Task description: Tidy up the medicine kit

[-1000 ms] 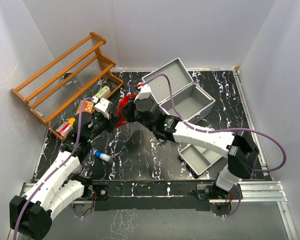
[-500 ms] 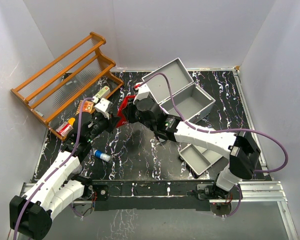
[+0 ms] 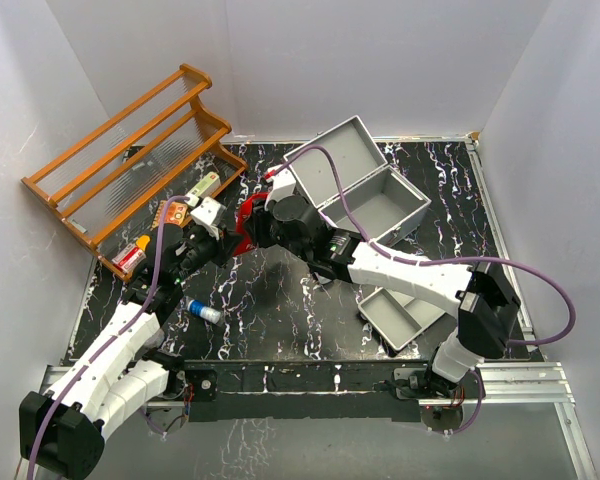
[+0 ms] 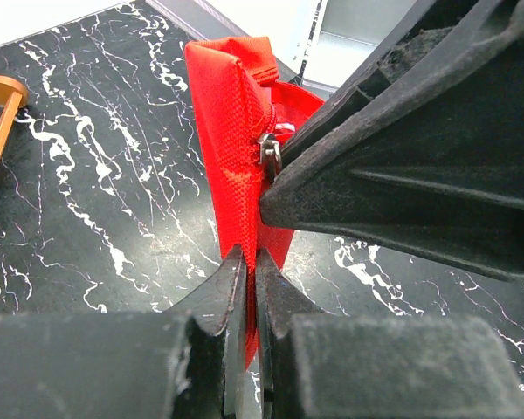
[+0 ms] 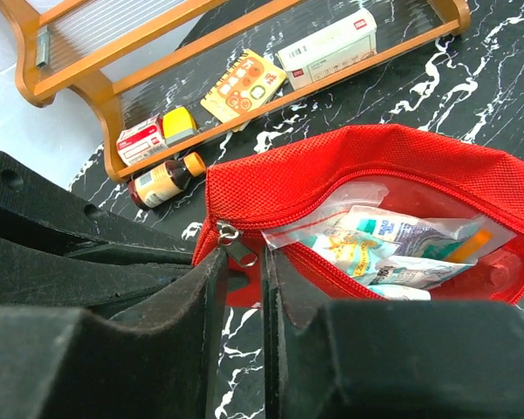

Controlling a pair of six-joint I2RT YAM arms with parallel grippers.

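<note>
Wooden slatted rack at 10 o'clock on blk marble table. Along its btm ledge: white box, yellow card pkt, small yellow item, red/white box. Brown bottle w/ orange cap lies just outside the ledge. A red fabric pouch is held up by both grippers just off ctr toward 10 o'clock, zip open, pull tab at one end, clear bag of sachets inside. Blue-capped tube lies at 8 o'clock. Separate grey tray at 4 o'clock.
</note>
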